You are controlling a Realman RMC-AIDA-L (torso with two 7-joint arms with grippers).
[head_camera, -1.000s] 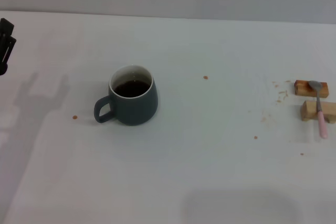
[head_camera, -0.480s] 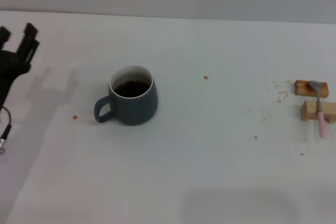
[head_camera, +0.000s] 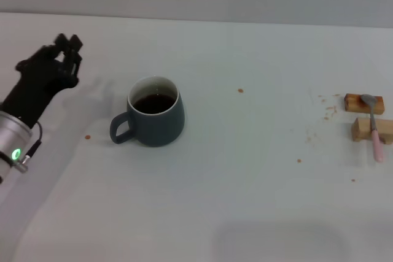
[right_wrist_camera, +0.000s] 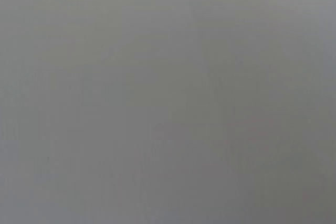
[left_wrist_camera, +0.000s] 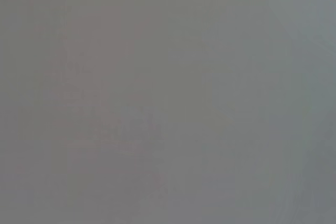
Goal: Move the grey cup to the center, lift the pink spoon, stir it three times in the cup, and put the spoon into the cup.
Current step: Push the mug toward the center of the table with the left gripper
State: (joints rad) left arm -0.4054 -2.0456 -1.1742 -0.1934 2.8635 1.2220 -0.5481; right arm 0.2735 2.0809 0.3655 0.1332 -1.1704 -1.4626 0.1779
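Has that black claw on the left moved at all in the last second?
Yes. The left gripper has come in from the table's left edge toward the grey cup, which has stayed put. It has not reached the cup yet.

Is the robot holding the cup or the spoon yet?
No, nothing is held. The left gripper is in the air, apart from the grey cup. The pink spoon lies across two wooden blocks. The right gripper is not in view.

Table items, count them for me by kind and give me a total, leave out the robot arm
Grey cup: 1
Pink spoon: 1
Tan wooden blocks: 2
Total: 4
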